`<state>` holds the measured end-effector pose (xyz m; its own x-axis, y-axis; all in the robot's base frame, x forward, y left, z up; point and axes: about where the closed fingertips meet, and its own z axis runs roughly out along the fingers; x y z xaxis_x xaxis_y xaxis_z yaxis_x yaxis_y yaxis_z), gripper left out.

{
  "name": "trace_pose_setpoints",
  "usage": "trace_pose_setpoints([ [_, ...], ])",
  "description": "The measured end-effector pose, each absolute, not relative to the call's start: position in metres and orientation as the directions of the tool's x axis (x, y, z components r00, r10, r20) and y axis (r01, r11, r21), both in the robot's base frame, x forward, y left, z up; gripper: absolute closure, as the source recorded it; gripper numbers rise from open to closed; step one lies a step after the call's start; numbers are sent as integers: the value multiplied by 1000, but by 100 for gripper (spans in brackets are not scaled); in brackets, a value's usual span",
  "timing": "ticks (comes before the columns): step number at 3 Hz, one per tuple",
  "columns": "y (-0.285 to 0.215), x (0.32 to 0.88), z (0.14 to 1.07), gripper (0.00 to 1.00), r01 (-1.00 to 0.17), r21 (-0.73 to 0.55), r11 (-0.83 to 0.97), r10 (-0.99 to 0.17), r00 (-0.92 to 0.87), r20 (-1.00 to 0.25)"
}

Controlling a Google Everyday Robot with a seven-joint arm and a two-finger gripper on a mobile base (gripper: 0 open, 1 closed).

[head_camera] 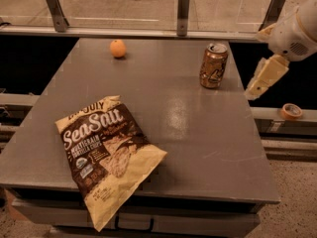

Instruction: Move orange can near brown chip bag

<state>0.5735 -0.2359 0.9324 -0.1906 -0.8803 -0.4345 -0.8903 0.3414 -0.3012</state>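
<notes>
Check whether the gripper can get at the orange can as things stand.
Probably yes. The gripper hangs beyond the right edge of the table, just right of the orange can, which stands upright near that edge. Nothing lies between them; the orange fruit and brown chip bag sit far to the left.

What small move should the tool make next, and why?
Probably the tool should move in toward the orange can. It hangs past the table's right edge, apart from the can, which stands upright at the back right, far from the brown chip bag at the front left.
</notes>
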Motion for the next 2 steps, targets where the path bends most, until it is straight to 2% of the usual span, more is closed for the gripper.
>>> trace_pose_setpoints([
  [1, -228, 633, 915, 0, -880, -291, 375, -822, -170, -544],
  [2, -211, 662, 902, 0, -890, -244, 384, -766, -160, -623],
])
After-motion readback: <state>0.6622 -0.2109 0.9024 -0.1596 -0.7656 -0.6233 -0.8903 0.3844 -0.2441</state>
